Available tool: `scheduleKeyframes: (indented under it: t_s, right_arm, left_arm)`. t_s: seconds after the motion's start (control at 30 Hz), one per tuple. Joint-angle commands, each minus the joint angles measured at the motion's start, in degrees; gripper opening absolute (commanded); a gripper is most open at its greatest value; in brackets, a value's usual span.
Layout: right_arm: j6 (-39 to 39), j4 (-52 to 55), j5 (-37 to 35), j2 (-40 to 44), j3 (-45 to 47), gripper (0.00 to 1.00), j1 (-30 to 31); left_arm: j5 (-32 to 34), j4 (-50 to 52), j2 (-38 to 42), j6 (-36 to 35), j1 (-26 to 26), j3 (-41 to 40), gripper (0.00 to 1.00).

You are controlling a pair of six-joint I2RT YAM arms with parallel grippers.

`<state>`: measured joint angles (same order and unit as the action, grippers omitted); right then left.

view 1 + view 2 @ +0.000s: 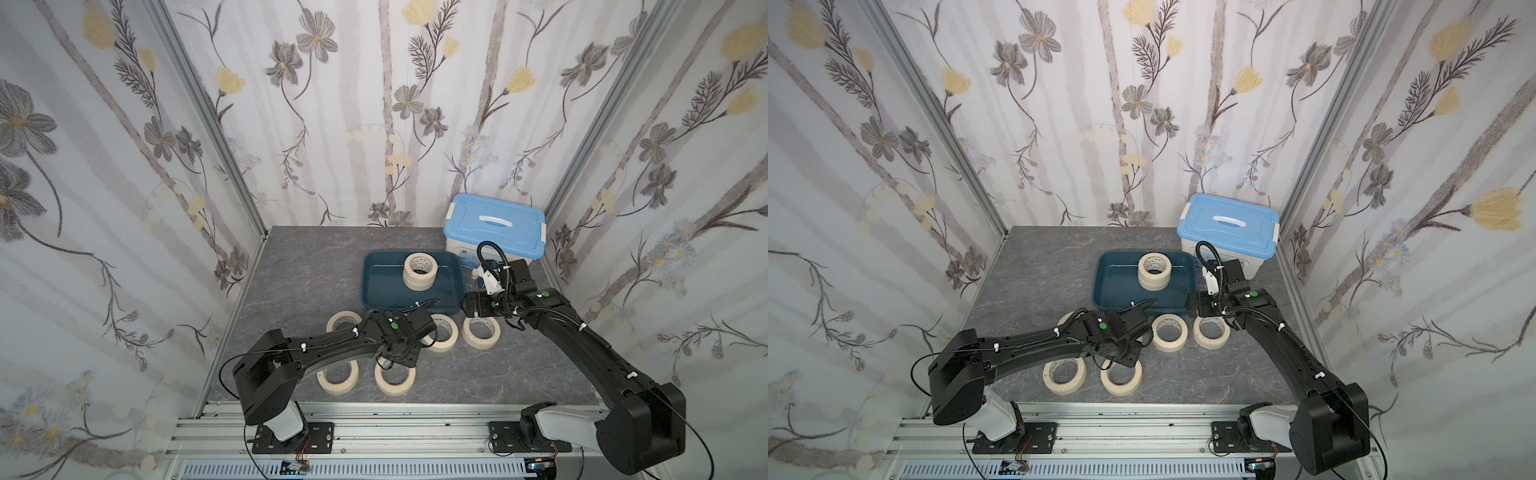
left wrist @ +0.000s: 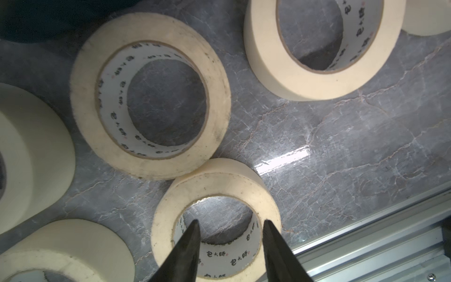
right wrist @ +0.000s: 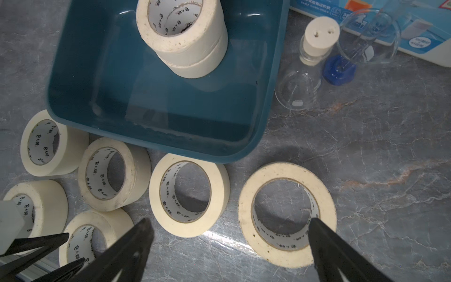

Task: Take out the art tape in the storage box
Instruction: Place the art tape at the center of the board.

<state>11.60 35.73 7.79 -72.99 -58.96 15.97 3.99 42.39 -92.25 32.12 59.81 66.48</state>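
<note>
The dark teal storage box (image 1: 370, 291) (image 3: 63, 97) holds two cream art tape rolls (image 1: 419, 276) (image 3: 185, 48), one stacked on the other. Several more rolls lie flat on the grey table in front of it. My left gripper (image 2: 231, 221) hovers over the front roll (image 2: 214, 180) (image 1: 395, 390). Its jaws stand apart, one tip in the roll's hole and one over its rim, pinching nothing. My right gripper (image 3: 229, 225) is wide open above the table by the box's near right corner, between two rolls (image 3: 188, 229) (image 3: 285, 254).
A white bin with a light-blue lid (image 1: 494, 226) stands at the back right. Beside the box are a stoppered glass flask (image 3: 300, 83), a blue cap (image 3: 339, 69) and a glass beaker (image 3: 368, 36). An aluminium rail (image 1: 374, 424) runs along the table's front edge.
</note>
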Motion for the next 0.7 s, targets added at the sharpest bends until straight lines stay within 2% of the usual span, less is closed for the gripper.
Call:
scheduleKeyframes:
  t_s: [0.0, 0.3, 0.47, 0.6, 0.67]
  right_arm:
    - [0.7, -0.3, 0.9, -2.3, -2.7, 1.0, 0.9]
    - [0.5, -0.3, 0.6, -12.5, -12.6, 0.97, 2.9]
    - [1.4, -0.3, -1.3, -18.5, -18.2, 0.87, 3.6]
    - [1.7, -0.3, -3.6, -24.1, -22.6, 0.86, 4.6]
    - [1.8, -0.3, -4.2, -26.8, -25.1, 0.86, 4.8]
  left_arm:
    - [4.1, 0.1, 1.9, -0.9, -1.9, -0.6, 0.47]
    - [9.5, -6.4, 7.9, -1.5, -8.4, -3.4, 0.6]
    - [12.1, -8.5, 11.0, -2.4, -10.9, -3.8, 0.7]
    - [14.0, -8.2, 13.0, -1.9, -12.0, -3.8, 0.81]
    - [14.9, -8.2, 13.8, -1.9, -12.5, -4.2, 0.83]
